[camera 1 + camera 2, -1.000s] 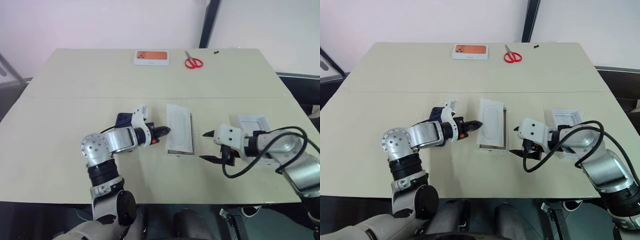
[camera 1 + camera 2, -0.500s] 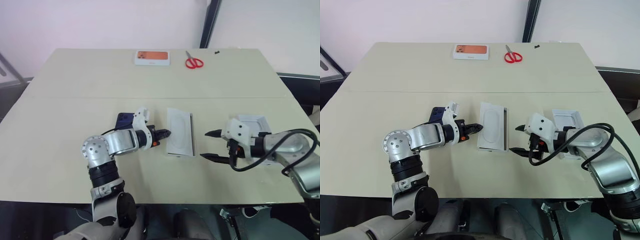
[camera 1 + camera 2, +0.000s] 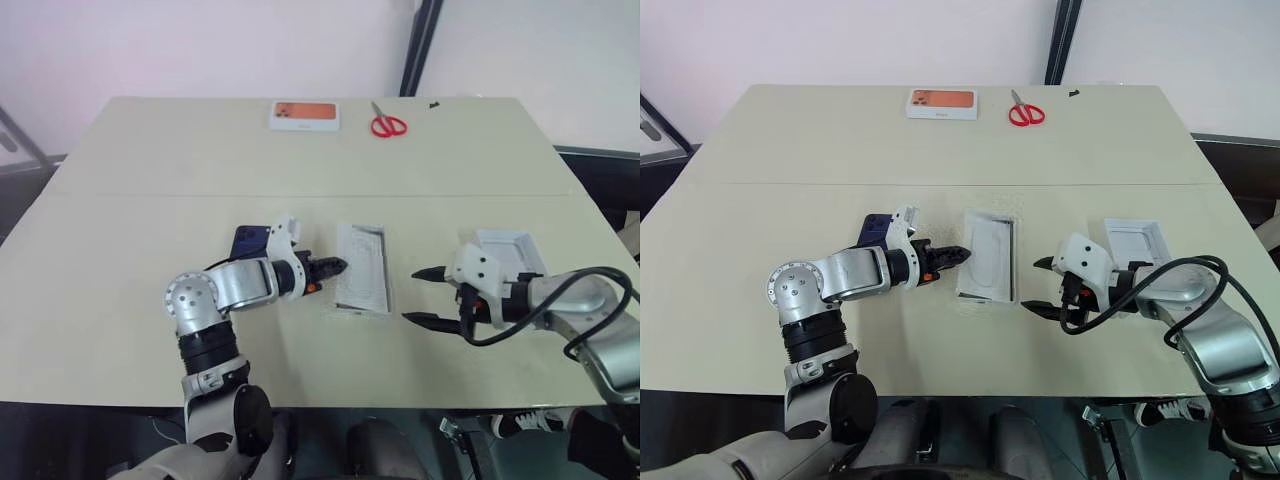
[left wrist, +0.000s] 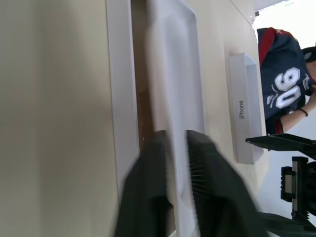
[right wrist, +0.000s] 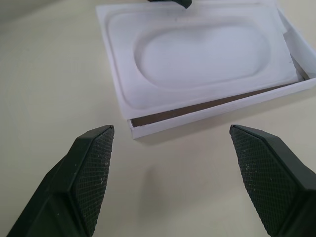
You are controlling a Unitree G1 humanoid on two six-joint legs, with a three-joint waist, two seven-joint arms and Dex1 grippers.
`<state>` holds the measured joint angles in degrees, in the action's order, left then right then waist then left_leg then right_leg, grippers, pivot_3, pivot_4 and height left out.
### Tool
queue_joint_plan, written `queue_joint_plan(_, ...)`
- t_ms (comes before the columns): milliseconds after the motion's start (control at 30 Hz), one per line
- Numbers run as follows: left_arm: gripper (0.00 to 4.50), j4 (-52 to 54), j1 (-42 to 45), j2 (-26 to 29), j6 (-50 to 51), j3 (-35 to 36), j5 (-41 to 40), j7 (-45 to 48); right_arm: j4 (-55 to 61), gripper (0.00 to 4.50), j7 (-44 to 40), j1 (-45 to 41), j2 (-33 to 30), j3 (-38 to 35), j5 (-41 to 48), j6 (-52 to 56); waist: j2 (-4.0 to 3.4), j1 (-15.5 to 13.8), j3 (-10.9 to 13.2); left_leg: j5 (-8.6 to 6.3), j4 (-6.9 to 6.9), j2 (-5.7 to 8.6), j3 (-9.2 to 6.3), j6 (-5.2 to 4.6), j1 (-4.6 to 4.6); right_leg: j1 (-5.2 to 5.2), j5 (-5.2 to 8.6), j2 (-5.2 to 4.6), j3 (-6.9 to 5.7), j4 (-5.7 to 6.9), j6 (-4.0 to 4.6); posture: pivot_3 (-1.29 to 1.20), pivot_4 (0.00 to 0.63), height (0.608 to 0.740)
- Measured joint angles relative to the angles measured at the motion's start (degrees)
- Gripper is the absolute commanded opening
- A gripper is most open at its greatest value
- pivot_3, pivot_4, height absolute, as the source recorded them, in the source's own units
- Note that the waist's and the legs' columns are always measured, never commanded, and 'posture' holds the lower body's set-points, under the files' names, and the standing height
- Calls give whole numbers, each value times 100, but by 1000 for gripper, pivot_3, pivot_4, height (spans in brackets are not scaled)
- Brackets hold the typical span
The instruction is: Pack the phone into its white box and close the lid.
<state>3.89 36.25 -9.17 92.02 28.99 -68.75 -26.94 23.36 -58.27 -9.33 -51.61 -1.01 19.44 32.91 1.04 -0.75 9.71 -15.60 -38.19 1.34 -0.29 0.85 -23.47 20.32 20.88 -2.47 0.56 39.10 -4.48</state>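
The white box [image 3: 352, 309] lies mid-table. A thin white insert [image 3: 364, 270] with an oval outline rests askew over it, and the tan floor [image 5: 197, 109] shows underneath. My left gripper [image 3: 337, 265] is starting to open on the insert's left edge, which runs between its fingers [image 4: 148, 197]. The dark blue phone [image 3: 246, 238] lies flat behind my left wrist, partly hidden by it. My right gripper [image 3: 411, 295] hovers just right of the box, open and holding nothing. The lid [image 3: 508, 250] lies inside-up behind my right arm.
At the table's far edge sit a white box with an orange picture [image 3: 303, 115] and red scissors [image 3: 387, 124]. A person in a dark numbered jersey [image 4: 284, 79] is beyond the table's right side.
The insert has tipped and shifted a little to the right over the box. My right wrist has rolled slightly, and its gripper has stayed open.
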Motion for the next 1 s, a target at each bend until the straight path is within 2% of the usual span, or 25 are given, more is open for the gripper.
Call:
queue_joint_plan(33,3106,1,-18,1,0,-16,-67,3,-4,3952,3,2,0,2,-1,-18,0,1,0,0,0,0,0,0,0,0,0,0,0,0,0,0,150,740)
queue_joint_plan(100,4005,2,-85,13,0,-52,-167,13,-13,3952,10,0,0,7,-4,-43,0,1,0,0,0,0,0,0,0,0,0,0,0,0,0,0,150,740)
queue_joint_plan(233,4005,7,-311,285,0,-135,-384,102,-97,3952,42,-60,15,29,-11,-102,0,11,0,1,1,-1,0,1,0,2,0,0,0,1,0,0,150,740)
queue_joint_plan(333,4005,84,-443,813,-11,-176,-443,355,-165,3952,80,-112,88,56,-23,-144,-2,28,-1,2,3,-2,0,3,1,4,0,3,1,2,0,0,150,740)
queue_joint_plan(500,4005,333,-753,1527,-205,-205,-528,1162,-406,3952,271,-440,334,124,-123,-338,-2,-7,-1,2,-1,0,-1,3,1,2,0,1,1,1,0,0,150,740)
queue_joint_plan(667,4005,840,-1191,2322,-690,-595,-459,2340,-483,3952,303,-547,442,168,-117,-344,-4,15,-2,2,3,-1,-1,3,2,4,0,0,1,0,1,0,150,740)
queue_joint_plan(767,4072,1081,-1410,2814,-1212,-916,-127,3060,-499,3026,349,-658,573,254,-101,-290,-4,24,-2,2,3,-1,-1,3,2,4,0,1,2,0,1,0,150,740)
queue_joint_plan(967,4072,1414,-2046,3874,-2608,-1833,1175,4541,-520,14,645,-944,879,429,-129,-101,-8,45,-3,1,11,-1,-1,2,2,7,1,-1,5,-2,3,0,150,740)
queue_joint_plan(1000,4072,1424,-2165,3984,-2937,-1979,1442,4800,-523,14,712,-980,935,476,-154,-78,-8,46,-3,1,13,-1,-1,1,2,8,1,-1,5,-2,4,0,150,740)
